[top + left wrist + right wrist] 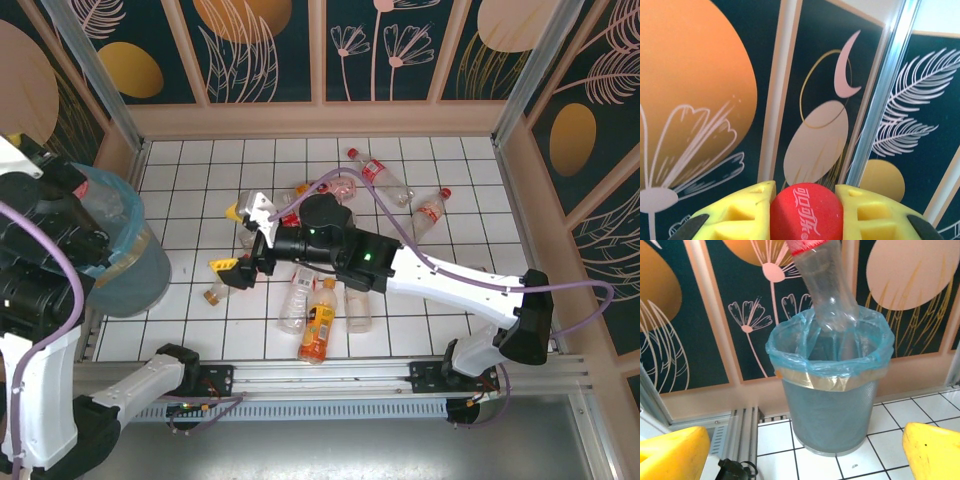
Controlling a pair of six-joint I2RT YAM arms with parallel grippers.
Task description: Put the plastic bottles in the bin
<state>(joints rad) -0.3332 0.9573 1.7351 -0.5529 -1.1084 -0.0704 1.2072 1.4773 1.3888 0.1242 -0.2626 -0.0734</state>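
Directly below the left gripper (806, 212), clamped on a red-capped bottle (827, 290), sits the bin (832, 410): drop step in hand, next move likely a release. Right gripper (230, 240) gapes empty, loose bottles (318, 320) near it

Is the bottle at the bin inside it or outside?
Partly in: the bottle hangs tilted, its lower end dipping past the bin rim, its red top above.
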